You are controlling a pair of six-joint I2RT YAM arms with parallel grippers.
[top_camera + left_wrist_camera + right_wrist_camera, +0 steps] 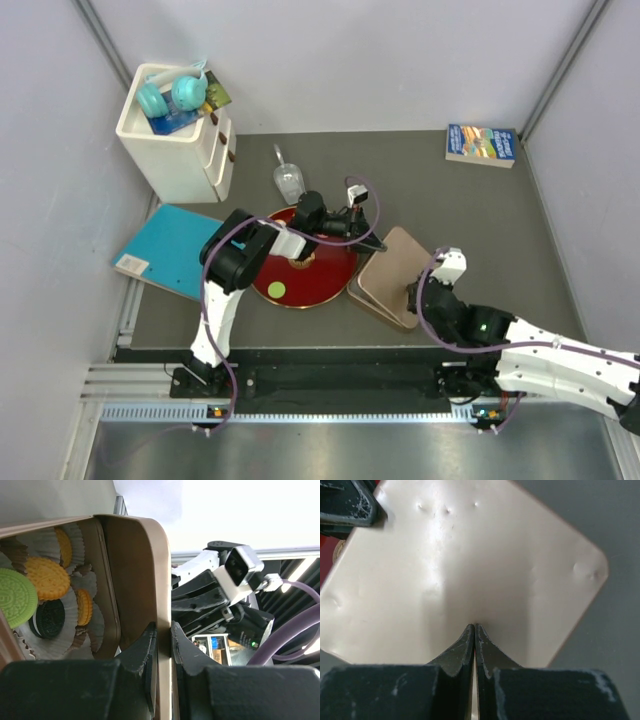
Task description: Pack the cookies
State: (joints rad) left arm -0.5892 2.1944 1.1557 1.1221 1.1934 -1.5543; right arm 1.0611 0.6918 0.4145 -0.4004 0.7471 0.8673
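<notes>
- The step in hand, as I judge it, is working the lid (135, 575) of the tin (111, 595), and the packing is not finished.
- My left tool (164, 630) is narrow and clamped on the lid's rim. It holds that edge raised, so the tin gapes toward the plate (333, 277).
- My right tool (474, 627) is closed tight with nothing between its tips. The tips sit against the lid's pale top, on the near right side of the tin.
- The cookies (47, 577) lie inside the tin in white paper cups (80, 535); orange, green and black ones show.
- A green cookie (277, 291) lies on the plate, left of the tin, and a gold emblem is printed near the plate's middle.
- The next move, I think, is to close the lid onto the tin. That calls for my left tool opened and freed.
- The lid has to come down square on the tin's walls without crushing the cups.
- I cannot tell whether the lid is hinged or loose, nor whether my right tips press it or merely touch it.
- Most of the tin's inside is cut off in the left wrist view and hidden under the lid from above.
</notes>
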